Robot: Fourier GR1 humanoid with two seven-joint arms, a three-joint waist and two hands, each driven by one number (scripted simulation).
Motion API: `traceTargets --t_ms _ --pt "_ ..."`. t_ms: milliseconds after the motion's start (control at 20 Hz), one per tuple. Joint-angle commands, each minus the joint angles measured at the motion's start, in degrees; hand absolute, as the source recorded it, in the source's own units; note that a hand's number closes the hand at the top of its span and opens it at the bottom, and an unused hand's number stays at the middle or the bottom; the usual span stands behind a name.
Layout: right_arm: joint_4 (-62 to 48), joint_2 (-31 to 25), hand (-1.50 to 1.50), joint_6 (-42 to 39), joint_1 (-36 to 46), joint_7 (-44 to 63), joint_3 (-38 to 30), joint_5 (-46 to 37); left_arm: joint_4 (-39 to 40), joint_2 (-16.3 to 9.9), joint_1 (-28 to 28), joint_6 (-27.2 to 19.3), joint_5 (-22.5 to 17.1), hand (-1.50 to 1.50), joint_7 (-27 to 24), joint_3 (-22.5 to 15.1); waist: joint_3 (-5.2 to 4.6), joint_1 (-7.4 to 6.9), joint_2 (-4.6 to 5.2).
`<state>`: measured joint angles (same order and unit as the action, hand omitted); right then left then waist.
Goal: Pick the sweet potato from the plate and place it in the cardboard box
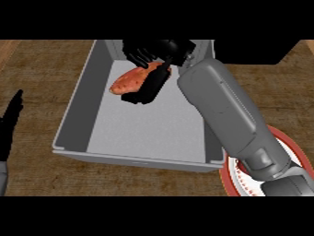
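Sweet potato sits in the right hand's curled fingers over the grey box, while the left hand rests straight-fingered at the left edge.

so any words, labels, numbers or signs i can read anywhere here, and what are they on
None: no readable text anywhere in the head view.
Box: plain grey walls and floor, no label or print.
Plate: red rim with a white centre, no writing.
Sweet potato, held by the right hand over the box: no sticker.
Left hand and wooden counter: no markings.
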<state>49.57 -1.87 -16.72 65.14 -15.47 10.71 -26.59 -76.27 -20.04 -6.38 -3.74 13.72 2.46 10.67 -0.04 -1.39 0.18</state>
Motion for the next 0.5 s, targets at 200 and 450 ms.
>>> traceTargets --t_ms 200,450 --pt "-13.31 1.83 1.50 13.70 5.39 1.32 12.80 6.68 2.91 -0.95 -3.83 1.20 0.70 0.00 -0.02 -0.02 -0.06 -2.14 0.65" --pt "-16.06 1.85 -1.50 15.46 5.00 8.12 18.84 14.74 2.18 -1.79 -4.30 2.64 0.44 0.00 -0.23 -0.11 -0.06 -3.31 0.72"
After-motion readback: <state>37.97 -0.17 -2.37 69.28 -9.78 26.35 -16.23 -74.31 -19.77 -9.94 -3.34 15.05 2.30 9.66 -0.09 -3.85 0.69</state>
